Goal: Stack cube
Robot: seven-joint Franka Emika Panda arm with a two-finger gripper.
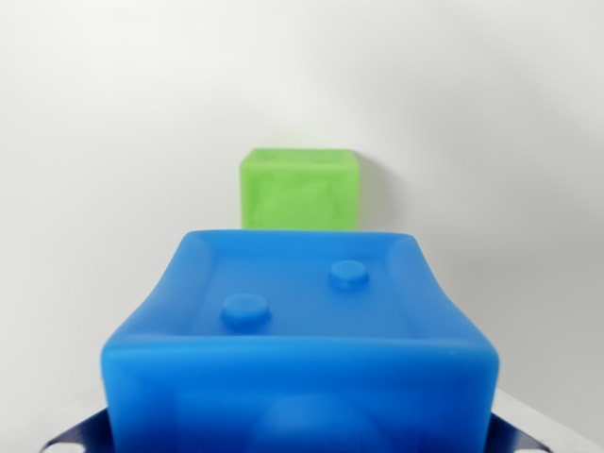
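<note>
White bare surface surrounds green cube (300, 189) beyond blue cube (302, 340); jaws' state cannot be told.

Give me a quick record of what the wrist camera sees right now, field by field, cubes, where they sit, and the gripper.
view: wrist view only
blue cube: nearest the camera, fills the lower frame, two round studs on its recessed face
green cube: beyond the blue cube, its lower part hidden by it
contact between cubes: cannot tell
surface: plain white
gripper: only dark slivers at the bottom corners; open or shut cannot be told
stacking: not yet visibly done
</note>
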